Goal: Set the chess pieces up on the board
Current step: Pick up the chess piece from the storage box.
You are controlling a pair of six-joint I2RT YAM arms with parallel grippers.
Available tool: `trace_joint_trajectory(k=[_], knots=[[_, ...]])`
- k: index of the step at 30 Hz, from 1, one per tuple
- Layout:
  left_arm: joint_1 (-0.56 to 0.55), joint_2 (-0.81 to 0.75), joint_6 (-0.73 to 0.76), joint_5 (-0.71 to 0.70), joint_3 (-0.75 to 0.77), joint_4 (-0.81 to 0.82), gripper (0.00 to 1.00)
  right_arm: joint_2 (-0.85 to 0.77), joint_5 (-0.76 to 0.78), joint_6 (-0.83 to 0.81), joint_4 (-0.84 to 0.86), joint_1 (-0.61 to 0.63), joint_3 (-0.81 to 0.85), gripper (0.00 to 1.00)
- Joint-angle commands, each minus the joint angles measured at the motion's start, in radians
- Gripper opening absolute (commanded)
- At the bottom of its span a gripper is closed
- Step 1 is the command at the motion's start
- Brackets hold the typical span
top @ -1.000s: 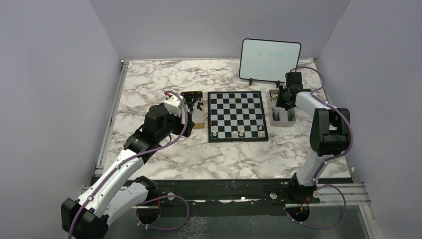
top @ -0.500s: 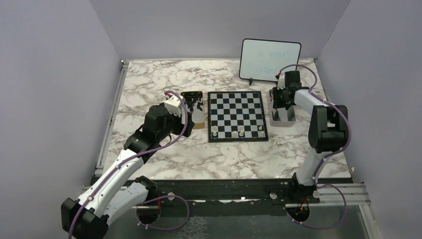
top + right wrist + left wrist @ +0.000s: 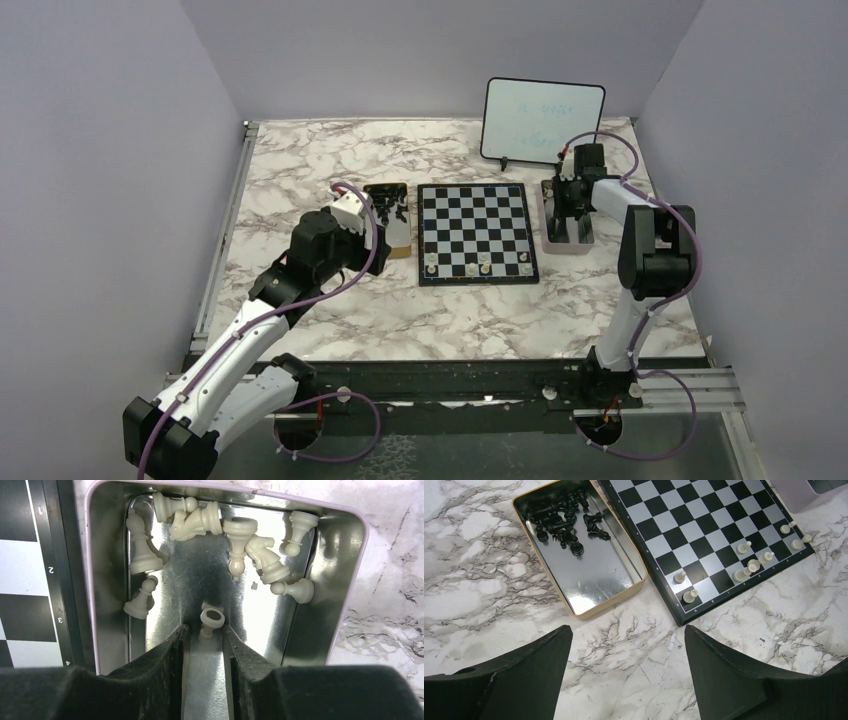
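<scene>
Left gripper (image 3: 627,630) spread wide above marble table (image 3: 484,580) beside tan tray (image 3: 599,575), right gripper (image 3: 205,627) slightly parted either side of cream pawn (image 3: 212,616) lying in pink tray (image 3: 320,615).

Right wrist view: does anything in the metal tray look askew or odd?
Nothing damaged, but the cream-white chess pieces in the pink-rimmed metal tray lie jumbled on their sides, some overlapping. One piece lies between the fingers of the right hand.

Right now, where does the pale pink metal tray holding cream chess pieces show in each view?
Top external: the pale pink metal tray sits right of the black-and-white checkered board.
Left wrist: only its corner, top right.
Right wrist: it fills the frame.
Shared landmark: the board's edge beside it.
</scene>
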Motion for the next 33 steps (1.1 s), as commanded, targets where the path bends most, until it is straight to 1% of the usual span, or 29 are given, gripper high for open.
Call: trace_joint_trajectory(k=[1, 8, 15, 18, 21, 25, 27, 29, 30, 31, 33], knots=[[-0.002, -0.004, 0.011, 0.007, -0.011, 0.020, 0.84, 0.023, 0.057, 0.016, 0.029, -0.006, -0.017, 0.33], [-0.001, -0.008, 0.010, 0.011, -0.013, 0.021, 0.84, 0.025, 0.072, 0.021, 0.033, -0.006, -0.009, 0.22], [-0.002, -0.002, 0.003, 0.020, -0.012, 0.025, 0.82, -0.006, 0.052, 0.034, -0.023, -0.005, 0.017, 0.06], [-0.001, 0.012, -0.017, 0.024, -0.004, 0.025, 0.82, -0.040, 0.047, 0.044, -0.069, -0.005, 0.047, 0.04], [-0.001, 0.022, -0.036, 0.056, 0.017, 0.032, 0.81, -0.086, -0.021, 0.057, -0.125, -0.005, 0.083, 0.04], [-0.001, 0.019, -0.055, 0.143, 0.054, 0.071, 0.78, -0.186, -0.086, 0.075, -0.152, -0.003, 0.090, 0.05], [-0.001, 0.027, -0.032, 0.203, 0.062, 0.107, 0.77, -0.224, -0.132, 0.091, -0.177, -0.001, 0.104, 0.05], [-0.002, 0.038, 0.033, 0.304, 0.051, 0.161, 0.75, -0.244, -0.186, 0.100, -0.219, 0.009, 0.127, 0.05], [-0.002, 0.041, 0.077, 0.396, 0.037, 0.201, 0.74, -0.260, -0.211, 0.103, -0.233, 0.010, 0.132, 0.05], [-0.002, 0.042, 0.102, 0.452, 0.020, 0.240, 0.73, -0.273, -0.245, 0.104, -0.240, 0.038, 0.129, 0.05], [-0.002, 0.047, 0.147, 0.527, -0.003, 0.313, 0.74, -0.300, -0.329, 0.102, -0.239, 0.073, 0.106, 0.05]])
